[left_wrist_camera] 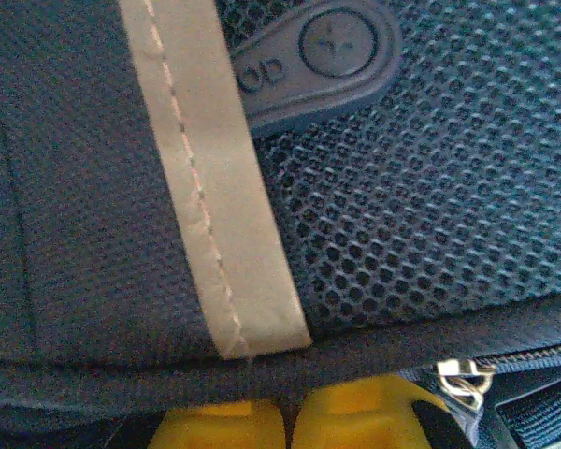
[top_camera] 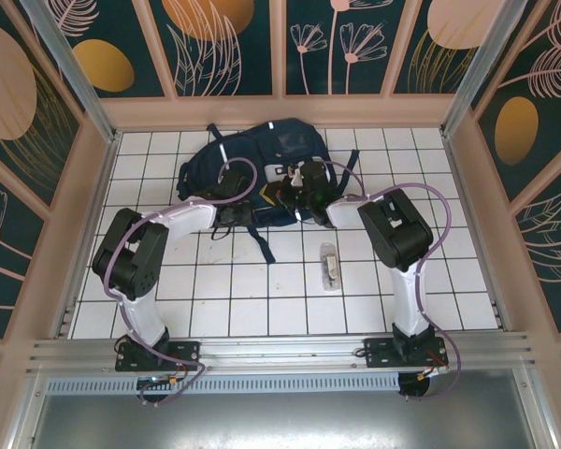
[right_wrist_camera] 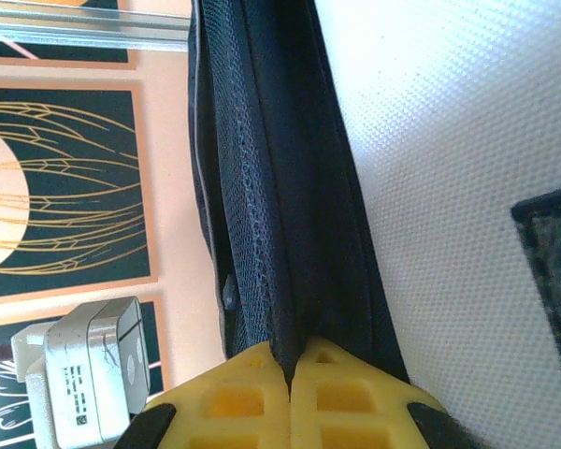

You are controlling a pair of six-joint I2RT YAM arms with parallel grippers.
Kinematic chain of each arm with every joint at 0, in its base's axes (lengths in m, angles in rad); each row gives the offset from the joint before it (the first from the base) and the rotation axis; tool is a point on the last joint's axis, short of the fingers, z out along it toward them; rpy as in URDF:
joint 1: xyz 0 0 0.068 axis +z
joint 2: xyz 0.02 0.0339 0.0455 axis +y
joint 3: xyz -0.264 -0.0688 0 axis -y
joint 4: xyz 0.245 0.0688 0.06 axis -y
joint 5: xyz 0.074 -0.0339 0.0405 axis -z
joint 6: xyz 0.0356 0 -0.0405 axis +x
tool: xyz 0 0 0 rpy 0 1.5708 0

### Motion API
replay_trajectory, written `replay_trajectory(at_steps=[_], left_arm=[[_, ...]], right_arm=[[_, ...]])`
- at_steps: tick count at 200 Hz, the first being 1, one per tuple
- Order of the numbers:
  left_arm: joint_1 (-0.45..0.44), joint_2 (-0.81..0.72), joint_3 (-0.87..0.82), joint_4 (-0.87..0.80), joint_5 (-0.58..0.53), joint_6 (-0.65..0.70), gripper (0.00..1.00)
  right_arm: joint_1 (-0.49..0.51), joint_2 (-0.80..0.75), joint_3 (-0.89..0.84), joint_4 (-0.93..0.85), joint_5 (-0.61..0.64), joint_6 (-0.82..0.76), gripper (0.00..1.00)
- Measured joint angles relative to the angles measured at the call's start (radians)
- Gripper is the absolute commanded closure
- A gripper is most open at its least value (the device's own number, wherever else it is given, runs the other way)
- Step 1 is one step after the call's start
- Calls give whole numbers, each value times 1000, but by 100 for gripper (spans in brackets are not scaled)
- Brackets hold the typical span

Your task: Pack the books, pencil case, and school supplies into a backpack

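Backpack fabric lies pinched in the left end effector and the right end effector alike.

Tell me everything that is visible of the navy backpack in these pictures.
The backpack is navy fabric, lying at the far middle of the white tiled table, with dark straps trailing toward the arms. Close up it shows honeycomb mesh, a pale stitched reflective stripe, a dark rubber patch and a metal zipper pull. The right gripper is shut on a dark fabric edge of it; the left gripper is closed at the lower seam, apparently pinching it.
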Motion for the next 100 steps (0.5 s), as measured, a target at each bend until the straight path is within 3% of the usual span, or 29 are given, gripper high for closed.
replay_trajectory(at_steps=[55,100], left_arm=[[9,-76,-10,-53,0,86,100],[116,-124,-9,-109,61,163,100]], right_arm=[[-26,-5,8,-85,0,-162,100],[-66,-12,21,-143,-47,-267,100]])
